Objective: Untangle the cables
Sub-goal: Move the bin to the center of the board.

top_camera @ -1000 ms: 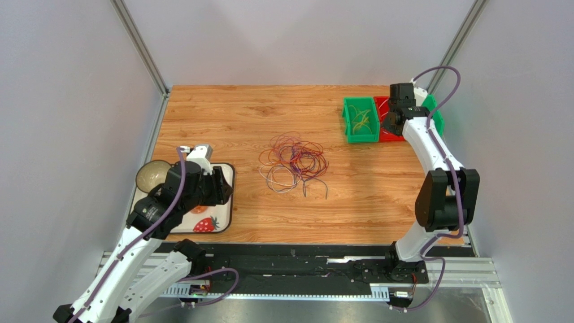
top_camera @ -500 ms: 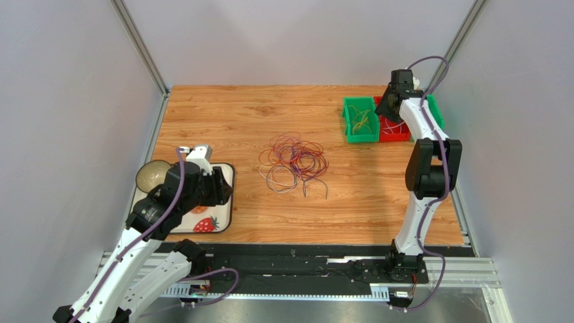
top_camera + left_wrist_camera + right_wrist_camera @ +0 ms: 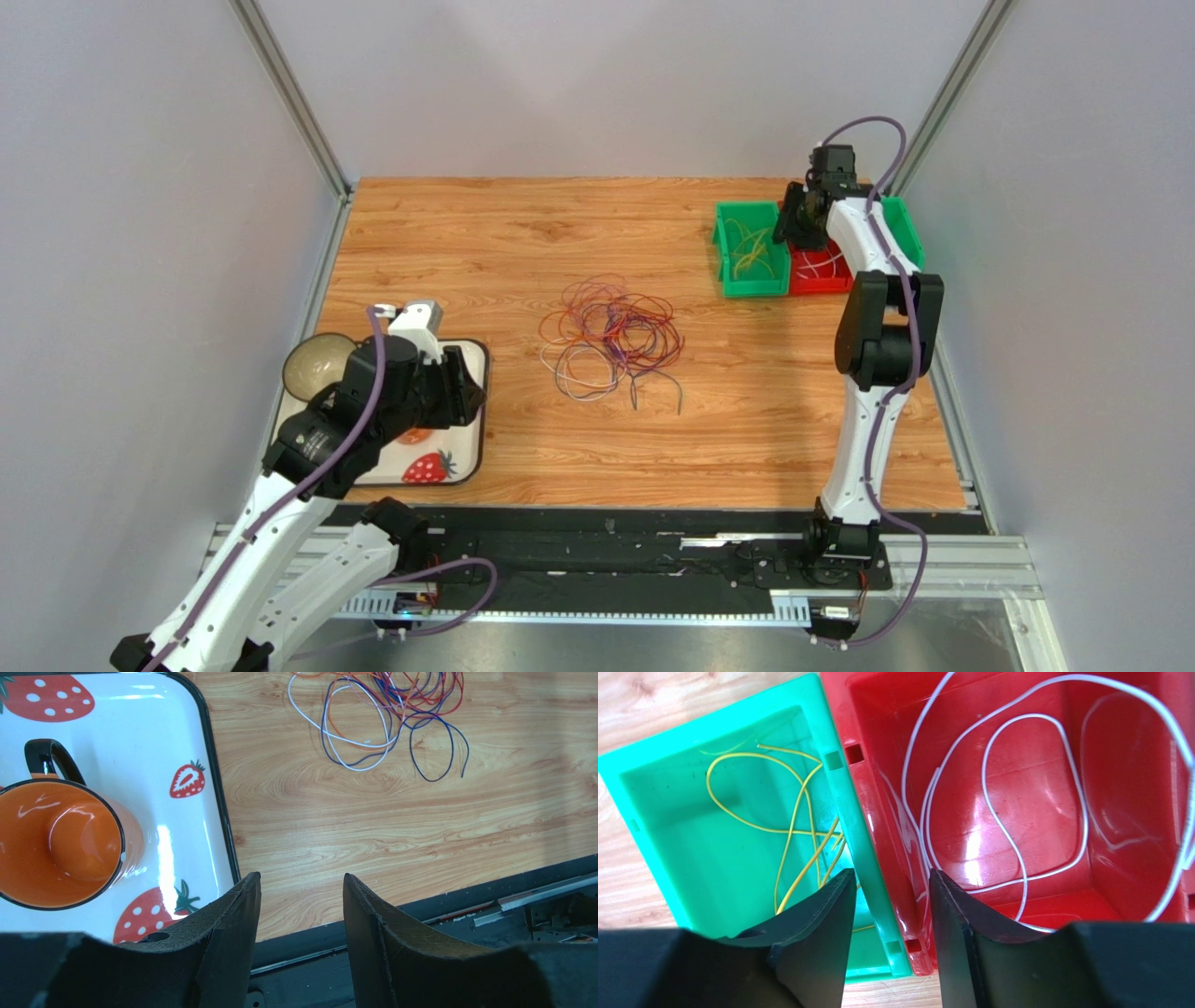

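Right fingers (image 3: pixel 815 938) drawn back above bins (image 3: pixel 844 812), parted, tangled cables (image 3: pixel 613 336) well apart

No writing, label or number can be read anywhere

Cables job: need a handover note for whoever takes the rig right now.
Left gripper: open, empty, hovering at the edge of the strawberry tray, away from the cables.
Right gripper: open, empty, above the wall shared by the green bin and the red bin.
Cables: the tangle sits mid-table, with red, purple, white and dark loops interlaced. The yellow cables lie in the green bin, the white cables in the red bin.
Done: some yellow and white sorted out.
Left: the whole mid-table tangle; neither gripper is on it.
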### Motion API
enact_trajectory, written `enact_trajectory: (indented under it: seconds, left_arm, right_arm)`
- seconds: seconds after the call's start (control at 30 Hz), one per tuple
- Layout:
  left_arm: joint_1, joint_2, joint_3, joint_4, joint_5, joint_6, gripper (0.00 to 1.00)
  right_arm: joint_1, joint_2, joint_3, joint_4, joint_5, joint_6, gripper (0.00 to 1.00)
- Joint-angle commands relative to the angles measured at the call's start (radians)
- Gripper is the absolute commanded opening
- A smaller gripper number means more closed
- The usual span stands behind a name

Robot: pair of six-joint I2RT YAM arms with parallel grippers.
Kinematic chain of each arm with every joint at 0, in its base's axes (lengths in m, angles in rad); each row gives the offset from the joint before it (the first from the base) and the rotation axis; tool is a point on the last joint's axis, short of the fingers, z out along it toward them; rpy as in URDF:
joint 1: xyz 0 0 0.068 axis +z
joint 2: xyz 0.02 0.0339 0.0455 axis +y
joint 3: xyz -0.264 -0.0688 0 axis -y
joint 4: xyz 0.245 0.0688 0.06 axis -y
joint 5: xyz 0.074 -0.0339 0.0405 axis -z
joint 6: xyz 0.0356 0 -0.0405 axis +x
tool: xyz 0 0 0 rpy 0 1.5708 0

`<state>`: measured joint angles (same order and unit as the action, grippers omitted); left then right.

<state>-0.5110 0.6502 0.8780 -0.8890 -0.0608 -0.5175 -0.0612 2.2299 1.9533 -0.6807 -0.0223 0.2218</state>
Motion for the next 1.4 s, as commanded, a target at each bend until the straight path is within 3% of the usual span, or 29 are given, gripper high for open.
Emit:
enact_trajectory:
  seconds: [0.0,0.17,0.53,1.17,1.27,1.37]
  left_arm:
    - [-0.003,0.005,-0.002,0.027,0.006,0.014,0.56]
    - [-0.003,0.006,-0.002,0.027,0.006,0.014,0.56]
    - [-0.003,0.002,-0.002,0.027,0.007,0.014,0.56]
    - [-0.003,0.000,-0.002,0.028,0.009,0.016,0.56]
    - [-0.003,0.000,-0.002,0.028,0.009,0.016,0.56]
    - [-0.003,0.002,-0.002,0.028,0.009,0.016,0.56]
  right_arm:
    - [0.001,-0.003,0.019,0.006,-0.054,-0.067,0.44]
    - [0.003,-0.004,0.021,-0.014,-0.056,-0.082,0.34]
    - [0.040,0.005,0.024,-0.046,-0.076,-0.096,0.24]
    - [0.115,-0.003,0.021,-0.083,-0.105,-0.207,0.21]
    - [0.116,0.002,0.042,-0.095,-0.088,-0.197,0.23]
    - [0.116,0.010,0.097,-0.147,-0.079,-0.171,0.34]
